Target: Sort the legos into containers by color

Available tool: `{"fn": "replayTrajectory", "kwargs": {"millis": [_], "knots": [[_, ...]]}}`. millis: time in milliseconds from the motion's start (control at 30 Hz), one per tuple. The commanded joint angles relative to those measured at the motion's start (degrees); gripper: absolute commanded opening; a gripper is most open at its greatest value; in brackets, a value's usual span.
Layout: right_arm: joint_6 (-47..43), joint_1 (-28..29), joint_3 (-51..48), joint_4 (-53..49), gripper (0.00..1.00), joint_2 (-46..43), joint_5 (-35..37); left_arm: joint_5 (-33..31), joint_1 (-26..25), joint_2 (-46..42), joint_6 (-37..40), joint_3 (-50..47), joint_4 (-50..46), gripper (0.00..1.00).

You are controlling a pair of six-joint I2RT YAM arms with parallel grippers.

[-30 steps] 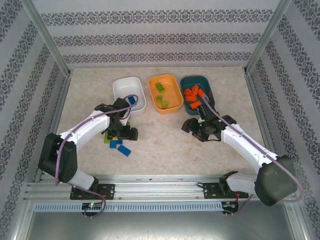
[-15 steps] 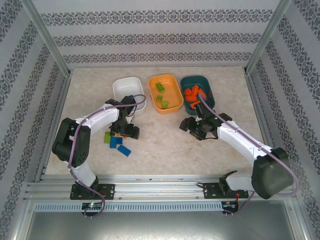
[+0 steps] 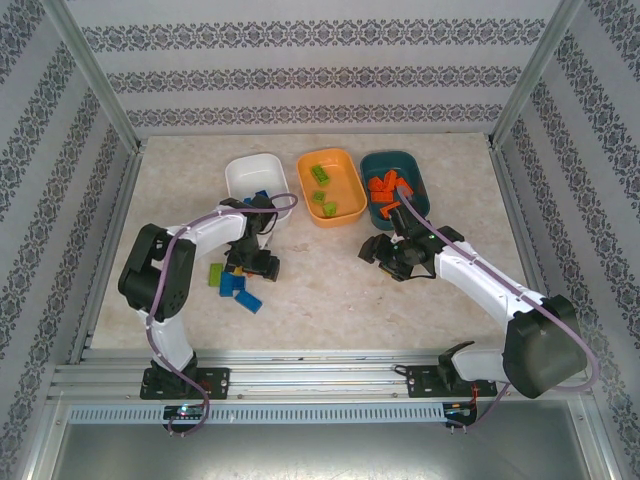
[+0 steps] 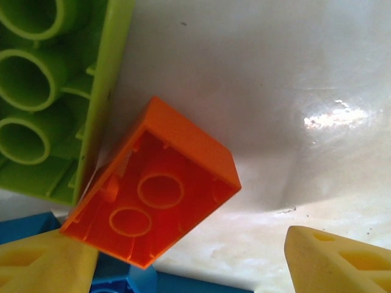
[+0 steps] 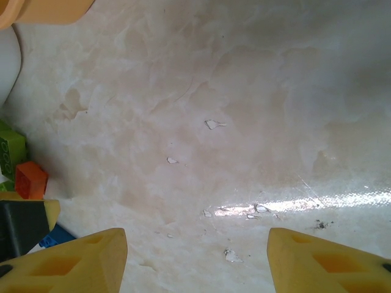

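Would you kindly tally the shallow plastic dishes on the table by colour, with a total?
white shallow rounded plastic dish: 1
orange shallow rounded plastic dish: 1
dark teal shallow rounded plastic dish: 1
Total: 3

containers (image 3: 343, 183) side by side | loose legos (image 3: 238, 287) before the leftmost

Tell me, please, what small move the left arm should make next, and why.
Probably close the left gripper on the orange brick. It sits between the open fingers, hollow side toward the camera, against a lime green brick; one finger is at its corner, the other stands apart. Orange bricks lie in the dark teal dish.
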Motion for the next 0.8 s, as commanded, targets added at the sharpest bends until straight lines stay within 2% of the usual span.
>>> {"fn": "replayTrajectory", "kwargs": {"millis": [0,133,400,767], "knots": [[-0.3,0.6,1.4,-1.2,0.62,-0.2,-1.0,0.4,-0.6,0.4,0.8,0.6,1.3,0.77],[0.3,0.8,1.0,-0.5,0.62,0.3,-1.5,-0.9,-1.0,0.3,0.2,0.3,1.1,0.76],[0.5,1.7,1.5,0.6,0.62,2.2,-2.2,-6.6,-0.8,-0.3,2.0,0.8,-0.3,0.81],[0.6,2.3,1.6,-0.2,0.62,1.6,-1.9,-2.9,-1.3,4.8,0.8,4.7,1.1,0.8]]}}
